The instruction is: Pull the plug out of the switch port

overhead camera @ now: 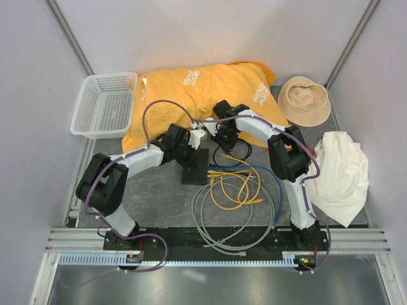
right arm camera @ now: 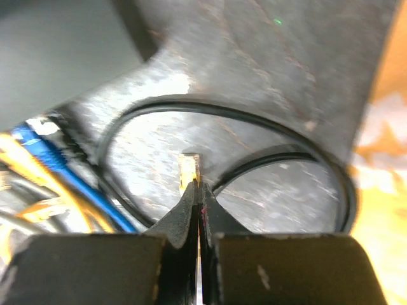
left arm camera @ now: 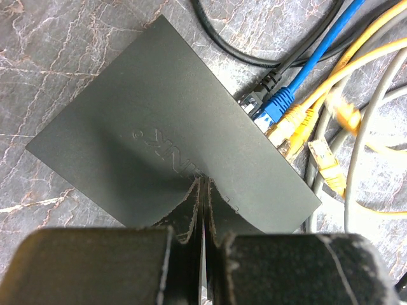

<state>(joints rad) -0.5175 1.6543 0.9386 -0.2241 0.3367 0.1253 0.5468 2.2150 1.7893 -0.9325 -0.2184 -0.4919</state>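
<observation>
Your left hand (left arm camera: 202, 190) is pinched fully closed, fingertips down on the top of the dark switch (left arm camera: 159, 127), near the middle. Ahead and to the right of that hand, along the switch's far edge, you've got a black plug (left arm camera: 257, 95), a blue plug (left arm camera: 278, 105) and yellow plugs (left arm camera: 294, 121) seated side by side in the ports. A loose yellow plug (left arm camera: 326, 164) lies on the table (left arm camera: 51, 51) just beyond them. Over to your right hand (right arm camera: 198, 190): its fingers are pressed tight together, no gap between them. A small pale-yellow plug (right arm camera: 189, 166) pokes out right at the fingertips, over bare table. You can't tell from here whether it is actually nipped or just sits beyond the tips. A black cable (right arm camera: 222, 105) loops around ahead of that hand. The blue cable (right arm camera: 57, 159) runs off to the hand's left among yellow ones, and orange cloth (right arm camera: 381, 190) sits at its right.
</observation>
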